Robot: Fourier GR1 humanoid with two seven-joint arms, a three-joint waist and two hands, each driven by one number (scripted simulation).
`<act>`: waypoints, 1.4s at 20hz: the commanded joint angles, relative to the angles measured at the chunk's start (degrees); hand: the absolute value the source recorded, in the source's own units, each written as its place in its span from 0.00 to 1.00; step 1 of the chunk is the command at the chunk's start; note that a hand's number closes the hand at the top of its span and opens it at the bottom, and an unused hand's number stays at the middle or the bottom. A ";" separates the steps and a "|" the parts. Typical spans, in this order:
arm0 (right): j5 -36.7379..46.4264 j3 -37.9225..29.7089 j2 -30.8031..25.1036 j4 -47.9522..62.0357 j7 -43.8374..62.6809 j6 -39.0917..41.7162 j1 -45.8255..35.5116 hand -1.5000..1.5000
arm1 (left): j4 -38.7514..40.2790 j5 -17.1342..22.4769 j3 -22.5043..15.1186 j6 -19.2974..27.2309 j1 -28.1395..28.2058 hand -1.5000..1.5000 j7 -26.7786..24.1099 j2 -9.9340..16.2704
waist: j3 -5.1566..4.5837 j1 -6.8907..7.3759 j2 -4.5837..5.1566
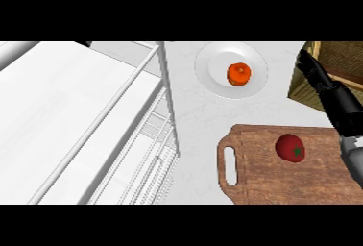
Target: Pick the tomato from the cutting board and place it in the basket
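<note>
The tomato (290, 147) lies on the wooden cutting board (262, 178), stem end showing, with nothing touching it. My right hand (317, 73) is stretched out with straight fingers over the near edge of the woven basket (340, 57) at the upper right, holding nothing; I cannot see what is inside the basket. A white plate (212, 65) beyond the board holds one orange vegetable (239, 74), and a white wire rack (152, 129) stands to the left.

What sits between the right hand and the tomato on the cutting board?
Nothing visible. The right hand is above the tomato in the view, over the basket at the right edge. Only bare cutting board and counter lie between. The plate with the orange item sits off to the left.
</note>
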 commanded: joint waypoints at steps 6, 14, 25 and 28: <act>-17.88 -9.94 12.00 -10.16 -14.97 2.06 -3.33 1.00 | 8.45 -1.38 -6.30 0.07 14.68 0.50 8.08 -3.46 | 0.21 -2.01 0.69; -6.44 -1.43 13.05 -15.62 -18.23 -1.41 1.44 0.00 | 7.22 -3.12 -8.55 -0.03 17.76 0.50 9.32 -3.82 | -0.68 -3.13 0.66; 11.17 -10.25 -5.94 -16.51 -8.39 -10.34 10.18 0.00 | 3.08 -4.33 -5.44 2.29 23.52 0.50 9.38 -2.81 | -1.41 -8.98 -0.26; 12.21 -12.33 -10.31 -18.44 -6.31 -8.93 12.45 0.00 | 2.65 -4.13 -4.17 2.36 24.99 0.50 9.26 -2.47 | -1.39 -10.06 -0.57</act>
